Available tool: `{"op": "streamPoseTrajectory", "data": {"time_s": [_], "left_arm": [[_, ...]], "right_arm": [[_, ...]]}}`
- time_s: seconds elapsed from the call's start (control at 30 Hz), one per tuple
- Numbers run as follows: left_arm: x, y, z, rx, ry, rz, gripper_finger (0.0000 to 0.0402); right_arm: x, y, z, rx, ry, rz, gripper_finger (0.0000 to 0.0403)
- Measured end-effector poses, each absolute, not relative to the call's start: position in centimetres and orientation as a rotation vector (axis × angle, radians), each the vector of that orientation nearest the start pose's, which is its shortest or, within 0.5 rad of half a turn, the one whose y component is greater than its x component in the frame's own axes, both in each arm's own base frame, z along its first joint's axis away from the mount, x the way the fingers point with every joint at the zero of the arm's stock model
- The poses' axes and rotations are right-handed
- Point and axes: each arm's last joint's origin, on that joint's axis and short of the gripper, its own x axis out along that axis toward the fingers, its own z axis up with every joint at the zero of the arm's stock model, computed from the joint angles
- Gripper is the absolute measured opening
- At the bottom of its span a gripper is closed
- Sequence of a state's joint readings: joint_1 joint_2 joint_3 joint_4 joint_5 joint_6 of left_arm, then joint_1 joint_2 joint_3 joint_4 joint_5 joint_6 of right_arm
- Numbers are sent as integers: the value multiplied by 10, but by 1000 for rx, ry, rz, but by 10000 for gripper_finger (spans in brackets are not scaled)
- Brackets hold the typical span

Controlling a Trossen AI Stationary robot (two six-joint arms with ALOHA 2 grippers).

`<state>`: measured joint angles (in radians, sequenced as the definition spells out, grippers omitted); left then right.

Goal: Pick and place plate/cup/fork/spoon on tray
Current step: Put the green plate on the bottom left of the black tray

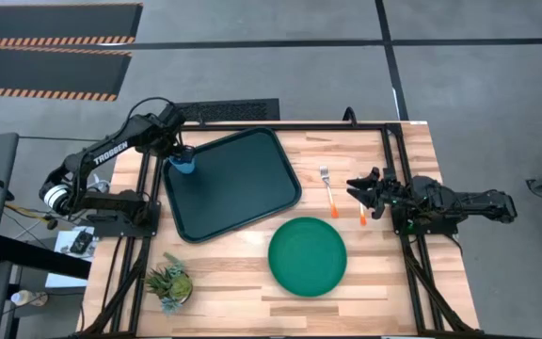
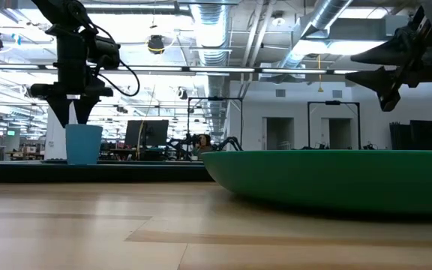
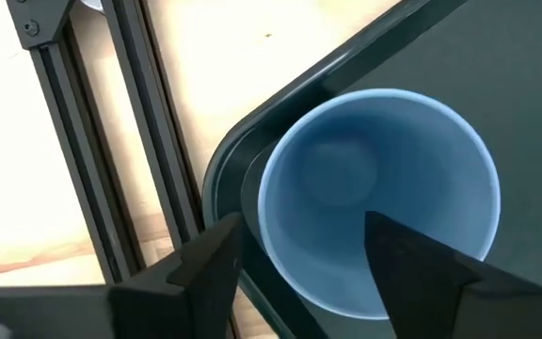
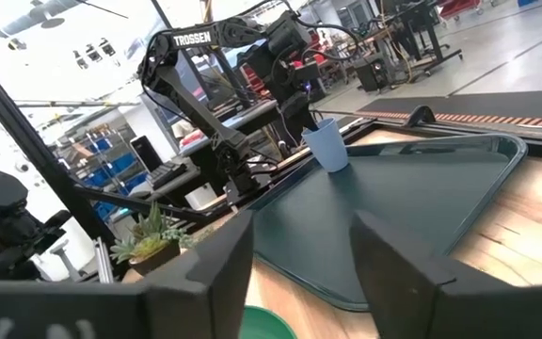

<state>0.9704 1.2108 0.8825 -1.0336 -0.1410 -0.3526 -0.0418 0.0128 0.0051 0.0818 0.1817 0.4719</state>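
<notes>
The blue cup (image 1: 185,167) stands upright on its base in the far-left corner of the dark tray (image 1: 243,188). My left gripper (image 3: 304,226) is open just above the cup (image 3: 374,179), one finger over its hollow and one outside its wall, with a gap on both sides. The green plate (image 1: 308,255) lies on the table near the tray. The fork (image 1: 328,188) and the spoon's orange handle (image 1: 361,213) lie to the right of the tray. My right gripper (image 1: 356,188) is open and empty above the spoon's far end, hiding its head.
A small spiky plant (image 1: 169,282) stands near the table's near left corner. Black frame rails (image 1: 389,155) run along the table's left and right sides. Bare wood lies between the plate and the plant.
</notes>
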Motion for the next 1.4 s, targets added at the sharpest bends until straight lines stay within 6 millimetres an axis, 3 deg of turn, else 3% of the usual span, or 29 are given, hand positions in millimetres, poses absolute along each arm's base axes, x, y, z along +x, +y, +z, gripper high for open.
{"op": "streamPoseTrajectory", "data": {"time_s": [0.17, 0.63, 0.83, 1.13, 1.27, 1.4], "left_arm": [[107, 163, 239, -819, 1118, 1138, 236], [91, 139, 279, -673, 852, 1115, 252], [83, 117, 297, -646, 701, 916, 252], [73, 81, 338, -645, 330, 492, 252], [67, 61, 358, -662, 188, 371, 252], [59, 40, 370, -676, 104, 280, 252]], "right_arm": [[97, -9, 172, 544, -127, -198, 238], [102, -10, 164, 639, -13, -265, 240], [108, -11, 162, 660, 31, -282, 239], [126, -18, 207, 528, 109, -351, 228], [135, -26, 222, 500, 289, -443, 223], [146, -30, 225, 501, 505, -487, 221]]}}
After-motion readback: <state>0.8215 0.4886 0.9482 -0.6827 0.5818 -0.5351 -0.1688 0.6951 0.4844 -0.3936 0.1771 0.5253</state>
